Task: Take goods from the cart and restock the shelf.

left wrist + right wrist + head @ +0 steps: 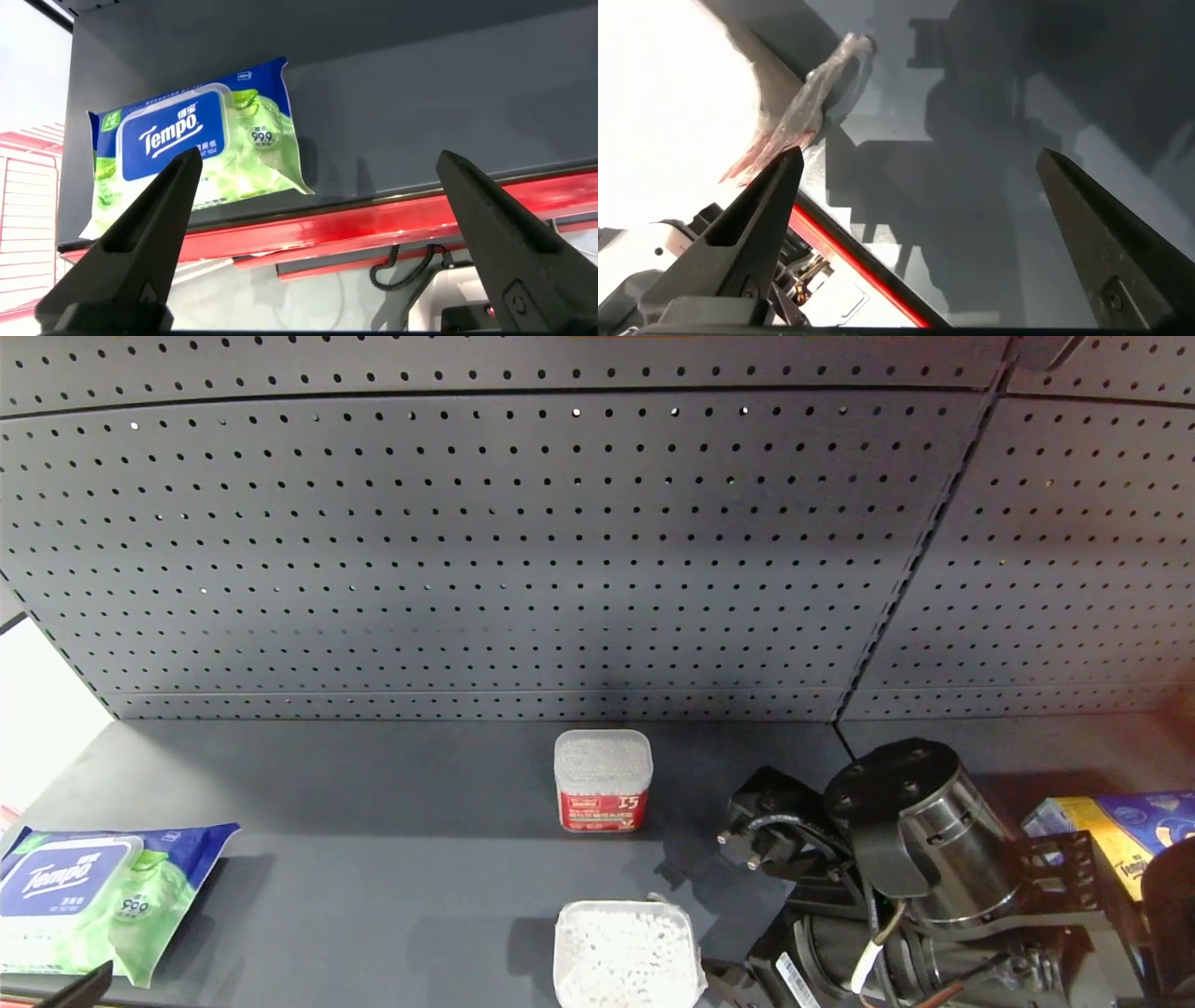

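Two clear tubs of white beads stand on the dark shelf (392,859). One with a red label (602,793) is near the pegboard back. The other (625,957) is at the front edge, just left of my right arm (896,859). In the right wrist view it shows as a bright white shape with a plastic tab (831,75). My right gripper (920,154) is open over the shelf beside it, nothing between its fingers. My left gripper (318,157) is open in front of the shelf's red front edge (374,229), facing a wet wipes pack (196,140).
The wet wipes pack (93,896) lies flat at the shelf's front left. A blue and yellow pack (1120,831) sits at the far right behind my right arm. The pegboard back wall (523,560) closes the shelf. Bare shelf lies between the wipes and the tubs.
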